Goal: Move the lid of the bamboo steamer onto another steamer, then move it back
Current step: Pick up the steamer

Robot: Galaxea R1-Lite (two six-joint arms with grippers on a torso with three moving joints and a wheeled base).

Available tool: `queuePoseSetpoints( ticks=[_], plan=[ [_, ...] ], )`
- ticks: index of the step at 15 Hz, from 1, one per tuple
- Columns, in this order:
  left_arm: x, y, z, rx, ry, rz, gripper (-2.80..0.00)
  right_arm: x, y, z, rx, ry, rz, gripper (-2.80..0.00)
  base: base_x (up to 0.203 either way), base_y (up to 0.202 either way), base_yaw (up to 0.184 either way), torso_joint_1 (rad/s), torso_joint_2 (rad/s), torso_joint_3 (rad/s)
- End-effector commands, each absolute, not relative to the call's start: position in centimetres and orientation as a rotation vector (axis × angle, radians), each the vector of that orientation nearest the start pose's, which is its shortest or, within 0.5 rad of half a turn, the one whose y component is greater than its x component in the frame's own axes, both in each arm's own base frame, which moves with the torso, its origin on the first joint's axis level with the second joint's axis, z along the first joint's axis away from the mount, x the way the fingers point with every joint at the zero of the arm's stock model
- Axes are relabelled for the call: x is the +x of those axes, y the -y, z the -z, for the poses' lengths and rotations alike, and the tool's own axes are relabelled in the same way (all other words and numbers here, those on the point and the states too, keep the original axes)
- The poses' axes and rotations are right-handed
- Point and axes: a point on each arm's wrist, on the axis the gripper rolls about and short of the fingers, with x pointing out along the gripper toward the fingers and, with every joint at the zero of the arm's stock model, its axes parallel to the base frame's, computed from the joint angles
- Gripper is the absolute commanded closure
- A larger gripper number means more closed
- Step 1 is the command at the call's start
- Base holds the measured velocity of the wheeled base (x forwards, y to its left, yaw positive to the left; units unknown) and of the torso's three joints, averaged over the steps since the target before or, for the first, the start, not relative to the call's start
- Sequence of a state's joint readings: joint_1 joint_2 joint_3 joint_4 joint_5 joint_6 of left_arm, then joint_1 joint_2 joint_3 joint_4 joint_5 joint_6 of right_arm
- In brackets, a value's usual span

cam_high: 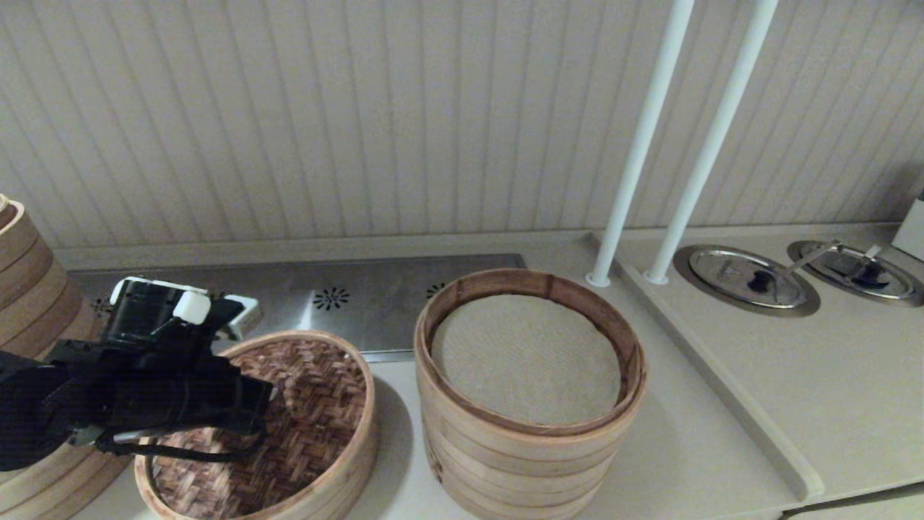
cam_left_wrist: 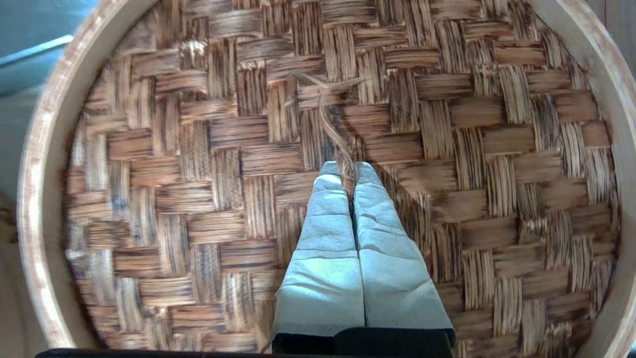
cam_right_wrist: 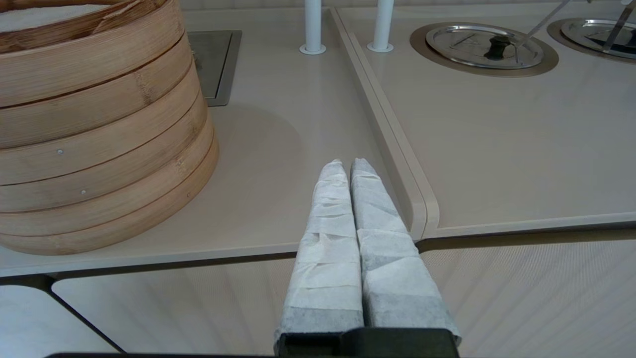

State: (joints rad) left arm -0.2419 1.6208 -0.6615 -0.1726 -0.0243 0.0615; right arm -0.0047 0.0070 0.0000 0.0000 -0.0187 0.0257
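The bamboo steamer lid (cam_high: pixel 317 404), with a dark woven top and a pale rim (cam_left_wrist: pixel 35 164), sits at the front left of the counter. What lies under it is hidden. My left gripper (cam_left_wrist: pixel 349 169) is above the lid's middle, shut on its small string loop (cam_left_wrist: pixel 328 122); in the head view this gripper (cam_high: pixel 271 401) is mostly covered by the black arm. No single low cloth-lined tray shows apart from the lid. My right gripper (cam_right_wrist: pixel 346 164) is shut on nothing, low over the counter's front edge to the right of the tall stack.
A tall multi-tier steamer stack (cam_high: pixel 527 448) lined with white cloth stands just right of the lid. Another stack (cam_high: pixel 29 289) is at the far left. Two white poles (cam_high: pixel 635 159), a raised counter step (cam_right_wrist: pixel 397 164) and round metal covers (cam_high: pixel 747 278) are to the right.
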Motion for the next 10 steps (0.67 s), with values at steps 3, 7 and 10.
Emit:
queuePoseSetpoints(
  ticks=[3, 7, 10],
  plan=[
    [23.82, 5.89, -13.68, 0.149, -0.727, 0.253, 0.0, -2.2, 0.03, -7.48, 0.026, -0.01, 0.024, 0.0, 0.0, 0.0, 0.0, 0.0, 0.0, 0.0],
    [23.4, 5.79, -14.24, 0.144, -0.692, 0.254, 0.0, -2.2, 0.03, -7.47, 0.026, -0.011, 0.024, 0.0, 0.0, 0.0, 0.0, 0.0, 0.0, 0.0],
    [23.11, 5.71, -14.39, 0.144, -0.687, 0.252, 0.0, -2.2, 0.03, -7.48, 0.026, -0.01, 0.023, 0.0, 0.0, 0.0, 0.0, 0.0, 0.0, 0.0]
  ],
)
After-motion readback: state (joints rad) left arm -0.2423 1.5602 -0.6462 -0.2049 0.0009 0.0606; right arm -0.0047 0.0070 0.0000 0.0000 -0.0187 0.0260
